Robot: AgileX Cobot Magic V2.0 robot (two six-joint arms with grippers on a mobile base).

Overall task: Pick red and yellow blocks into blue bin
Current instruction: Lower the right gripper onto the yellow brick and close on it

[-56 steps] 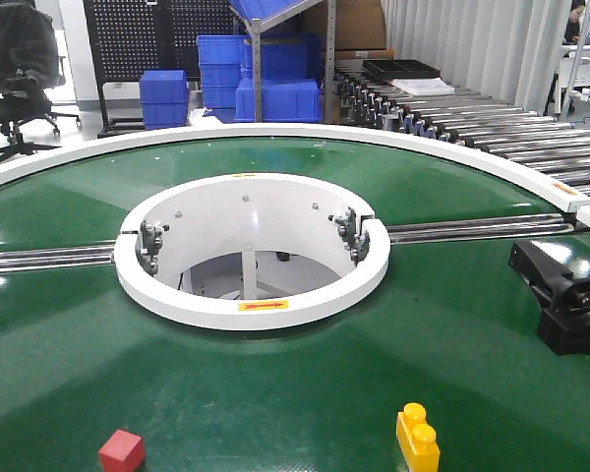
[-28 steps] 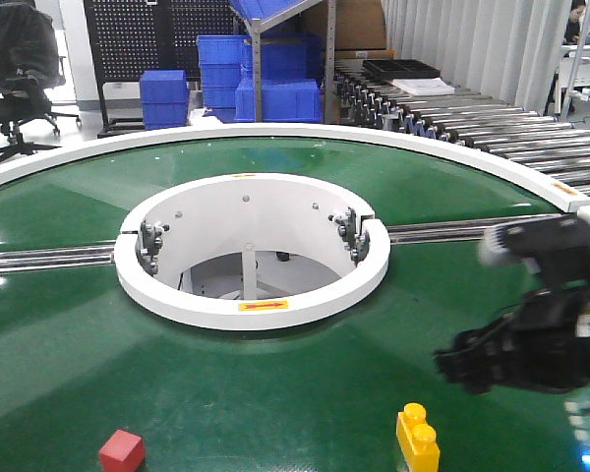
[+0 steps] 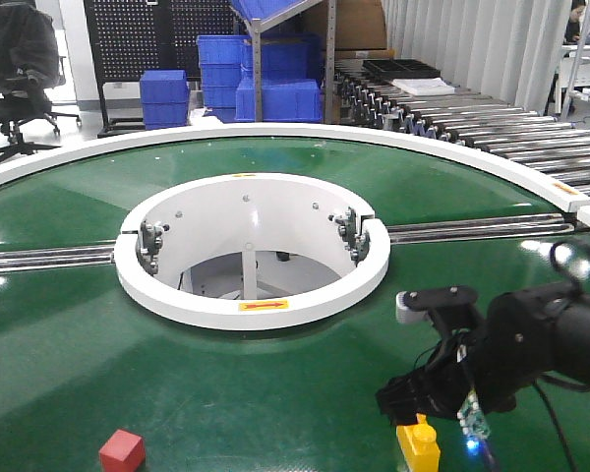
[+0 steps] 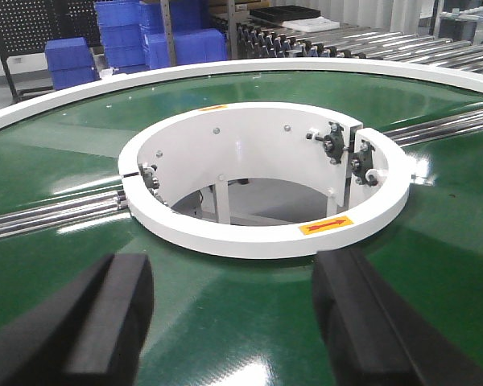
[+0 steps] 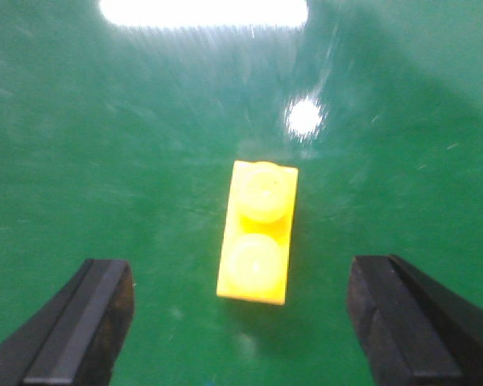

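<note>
The red cube sits on the green belt at the near left. The yellow studded brick lies at the near right, its top partly covered by my right arm. My right gripper hangs just above it. In the right wrist view the brick lies flat, slightly ahead of and between the wide-open jaws of the right gripper, untouched. My left gripper is open and empty over bare belt, facing the white ring. The blue bin is out of view.
A white ring surrounds the hole in the middle of the round green table, with metal rails running to either side. Ribbed blue crates and a roller conveyor stand behind. An office chair is at far left.
My right arm has swung in from the right edge, leftward and down, and now hangs over the yellow brick. The blocks have not moved.
</note>
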